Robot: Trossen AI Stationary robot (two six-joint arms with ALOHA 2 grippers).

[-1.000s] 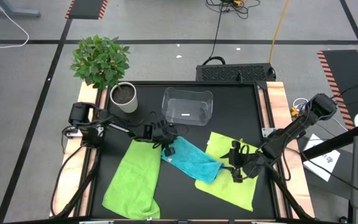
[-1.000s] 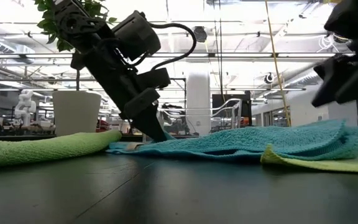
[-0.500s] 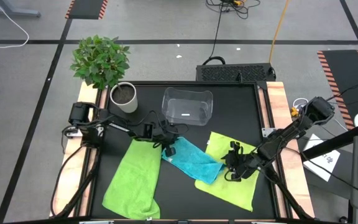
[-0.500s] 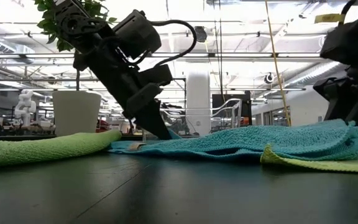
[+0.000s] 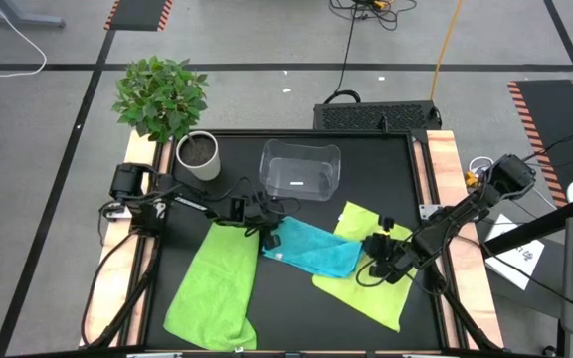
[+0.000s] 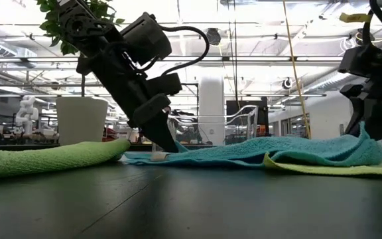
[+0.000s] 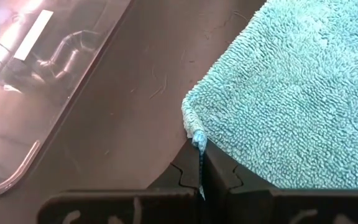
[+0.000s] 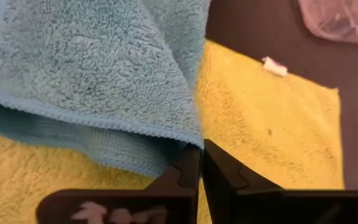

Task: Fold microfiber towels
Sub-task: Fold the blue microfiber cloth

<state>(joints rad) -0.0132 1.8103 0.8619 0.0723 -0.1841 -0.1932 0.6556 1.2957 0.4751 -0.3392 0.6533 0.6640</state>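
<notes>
Right end effector (image 5: 363, 265): jaws pressed together on the far-right corner of the turquoise towel (image 5: 311, 250), low over the right lime-green towel (image 5: 371, 278). The right wrist view confirms it: the hem of the turquoise cloth runs into the slit between the closed fingers (image 8: 188, 168), with the yellow-green pile directly beneath. The high view does not show this contact; there the arm covers the pinch point.

Left end effector (image 5: 265, 237): closed on the opposite corner of the same towel. The left wrist view shows that corner drawn to a point and nipped between the fingers (image 7: 219, 174), the dark counter (image 7: 148, 93) beside it and the wall of the clear plastic bin (image 7: 17, 81) further off. The low view adds height: the left-hand corner lies close to the counter surface, and the right-hand edge rises toward the right end effector (image 6: 377, 133).

Position of cloths, high view: the left lime-green towel (image 5: 215, 288) lies flat at the near left, the turquoise towel at centre overlapping the right lime-green one, the bin (image 5: 299, 169) behind centre, and a potted plant (image 5: 172, 109) at the far left corner.

Change against the earlier frames: the right end effector stood spread above the lime-green towel to the right of the turquoise edge; it has since moved left, come down and shut. The turquoise edge is now lifted. The left end effector's grip is unchanged
</notes>
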